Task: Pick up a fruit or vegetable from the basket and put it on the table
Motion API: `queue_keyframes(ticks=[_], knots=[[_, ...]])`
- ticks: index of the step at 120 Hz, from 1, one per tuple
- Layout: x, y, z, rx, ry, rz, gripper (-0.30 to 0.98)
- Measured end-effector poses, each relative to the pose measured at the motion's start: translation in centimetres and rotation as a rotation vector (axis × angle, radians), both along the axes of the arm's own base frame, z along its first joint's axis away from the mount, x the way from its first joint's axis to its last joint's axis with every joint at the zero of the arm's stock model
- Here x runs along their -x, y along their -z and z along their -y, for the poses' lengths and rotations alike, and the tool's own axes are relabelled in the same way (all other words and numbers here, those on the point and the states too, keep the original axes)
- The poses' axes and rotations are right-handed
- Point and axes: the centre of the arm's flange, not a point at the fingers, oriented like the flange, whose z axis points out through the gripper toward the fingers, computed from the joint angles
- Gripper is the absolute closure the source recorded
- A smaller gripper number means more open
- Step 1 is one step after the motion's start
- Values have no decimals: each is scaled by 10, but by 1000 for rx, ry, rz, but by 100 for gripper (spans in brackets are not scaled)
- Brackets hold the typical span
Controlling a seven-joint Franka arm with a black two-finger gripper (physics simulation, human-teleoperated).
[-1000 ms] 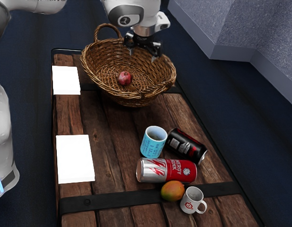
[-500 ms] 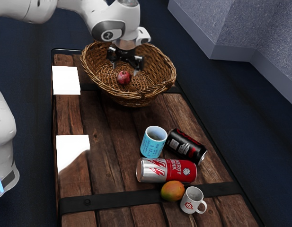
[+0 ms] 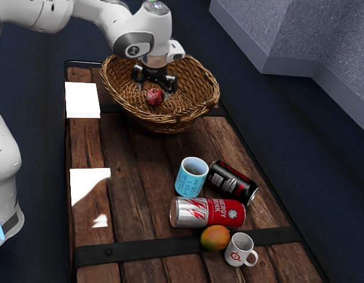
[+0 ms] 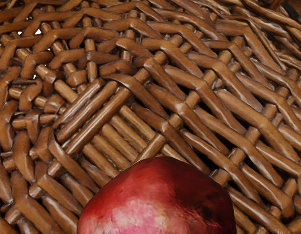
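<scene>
Presently reaching down into the wicker basket point(image 3: 164, 122) with the black gripper point(image 3: 154, 92), keeping both fingers spread, one on either side of the red pomegranate point(image 3: 154, 97). Can't tell about any contact between fruit and finger; no pinch from two sides to be seen. Resting low inside the basket, on the woven wicker, with the pomegranate seen in the wrist view as a big rounded red top (rather shiny, with a pinkish patch) against interlaced brown canes.

Farther along the wooden table point(image 3: 128, 159), well apart from the basket: standing upright, a light blue cup point(image 3: 189, 180); lying on its side just beside it, a black can point(image 3: 229, 181); lying next to both, a silver and red energy drink can point(image 3: 196, 212). Sitting just beside that can, near the dark band point(image 3: 140, 249) across the planks, a green and orange mango point(image 3: 215, 238); and next to the mango, upright, a white mug point(image 3: 235, 254), with handle toward the exterior view's right.
</scene>
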Motion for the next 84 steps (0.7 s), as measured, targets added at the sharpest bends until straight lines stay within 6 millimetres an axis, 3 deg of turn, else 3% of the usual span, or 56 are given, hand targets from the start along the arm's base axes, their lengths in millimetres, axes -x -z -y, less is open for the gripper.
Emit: queue_keyframes(ticks=[44,84], knots=[[-6,11,-8,-6,9,14,2],[-10,17,-10,-7,18,16,17]])
